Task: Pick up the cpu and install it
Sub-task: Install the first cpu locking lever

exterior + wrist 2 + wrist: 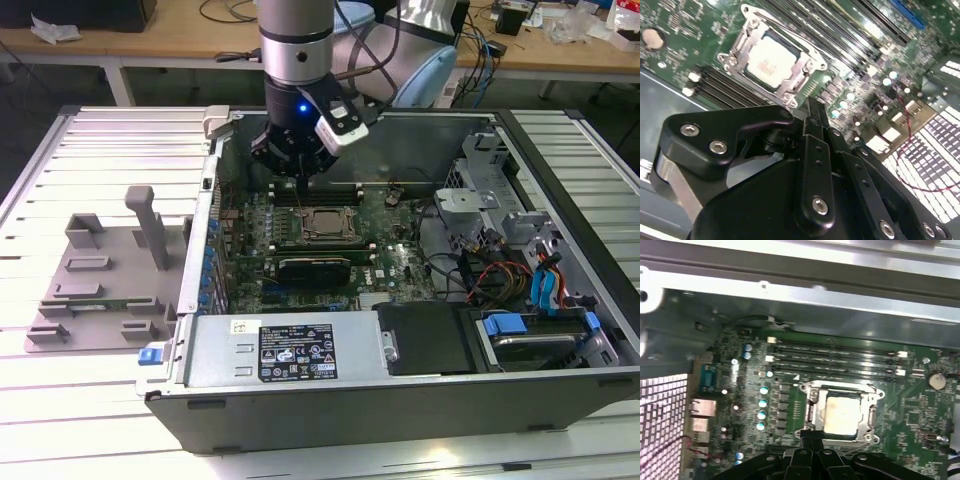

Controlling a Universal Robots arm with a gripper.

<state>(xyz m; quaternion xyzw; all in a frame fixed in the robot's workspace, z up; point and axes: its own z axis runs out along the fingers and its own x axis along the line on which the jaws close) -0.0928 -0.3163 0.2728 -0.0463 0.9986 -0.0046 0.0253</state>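
Observation:
The cpu (325,222) is a pale silver square lying flat inside the metal-framed socket on the green motherboard, and both wrist views show it there (771,62) (842,415). My gripper (300,185) hangs inside the open computer case, just above the board and beside the socket on the exterior view's left and far side. Its black fingers are pressed together in both wrist views, with nothing between them, and the gripper's tip (812,107) (810,434) sits just short of the socket's frame.
The case's walls (200,250) surround the board. A power supply (290,350) lies at the near side, with drive bays and cables (520,270) on the exterior view's right. A grey fixture plate (100,270) sits outside the case on the exterior view's left. Memory slots (835,362) run beside the socket.

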